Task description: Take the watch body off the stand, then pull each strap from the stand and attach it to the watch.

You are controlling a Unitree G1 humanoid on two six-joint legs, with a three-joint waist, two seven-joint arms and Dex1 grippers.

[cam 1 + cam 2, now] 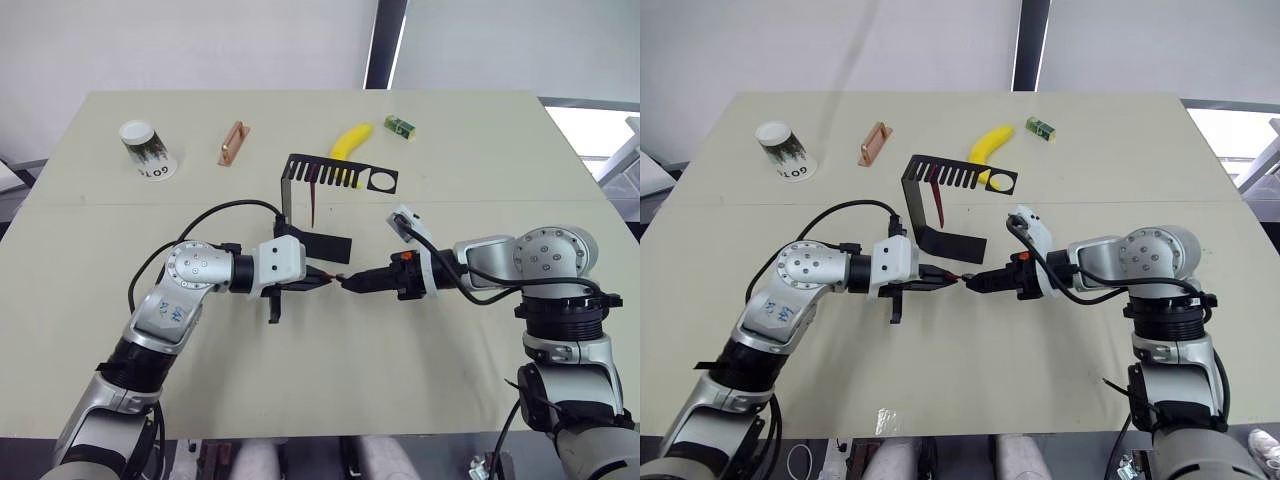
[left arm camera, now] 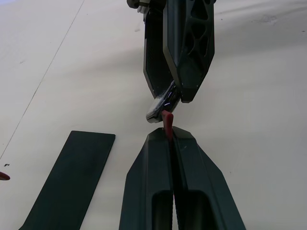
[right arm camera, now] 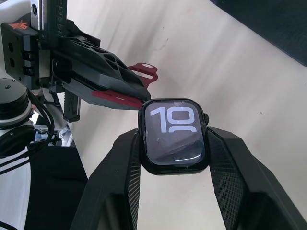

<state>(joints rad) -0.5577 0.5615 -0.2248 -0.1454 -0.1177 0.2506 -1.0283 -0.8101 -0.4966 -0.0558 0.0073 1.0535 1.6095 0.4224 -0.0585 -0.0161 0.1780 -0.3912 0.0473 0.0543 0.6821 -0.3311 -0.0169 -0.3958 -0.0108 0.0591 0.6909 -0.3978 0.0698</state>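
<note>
We look down on a pale table [image 1: 450, 160] where our two arms meet tip to tip at the centre of the frame. Our right gripper [image 3: 173, 158] has its two fingers closed on the sides of the watch body [image 3: 173, 136], whose glassy face shows large white numerals. Our left gripper [image 2: 169, 139] is pinched tight on one dark red strap [image 3: 122, 99], and the strap's end touches the edge of the watch body. In the left wrist view a short red tip [image 2: 167, 122] pokes out from between the closed fingers, right against the watch.

Just above the meeting grippers, at the upper centre of the frame, stands the black stand [image 1: 330, 175], with its flat base [image 1: 328, 246] lying on the table close behind our left gripper. Its comb-like top arm ends in a round ring hole [image 1: 382, 182] on the right. The second strap [image 1: 314, 195] hangs down from the comb's slots.

Further back, a yellow banana [image 1: 352, 140] lies just behind the stand. A small green box [image 1: 400, 126] sits to its right, a copper-coloured bar [image 1: 233, 142] to its left, and a white paper cup [image 1: 146, 148] stands in the upper left
</note>
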